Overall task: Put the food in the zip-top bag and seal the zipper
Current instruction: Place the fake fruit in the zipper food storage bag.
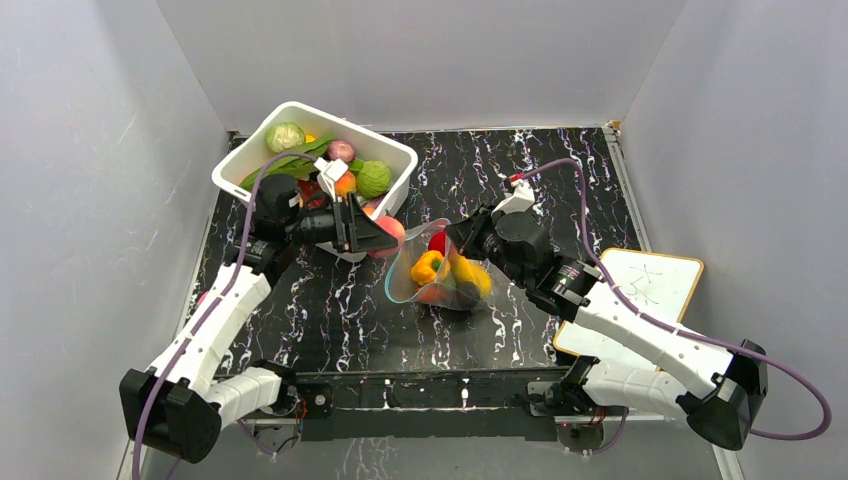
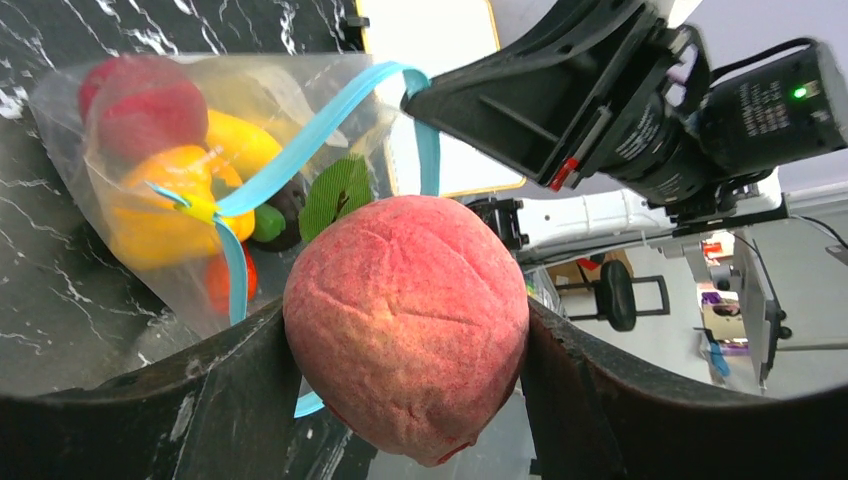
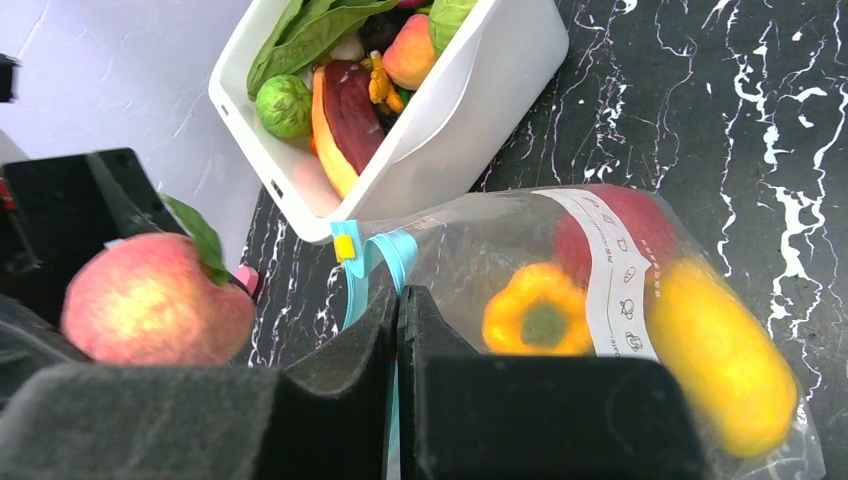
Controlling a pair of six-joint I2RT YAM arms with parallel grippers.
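Left arm stretches from its base toward 1 o'clock, wrist level. The left gripper points at the bag mouth. Its fingers stand fairly wide, clamped on both sides of a peach, which is clear of the table.

Right arm reaches toward 10 o'clock, forearm angled low. The right gripper is pressed fully together on the zipper at the bag's rim, lifting that edge.

The zip-top bag sits at table centre with its mouth facing 9 o'clock, toward the peach, and the light-blue strip parted into a loop. The plastic is clear and crinkled. Inside are a yellow pepper, a red piece and a long yellow piece; something green and dark sits near the mouth, but I cannot tell what.

The white tub is at 11 o'clock, just beyond the bag, holding more toy produce. The peach's skin is pink-red, yellowing toward one side, with a green leaf attached.
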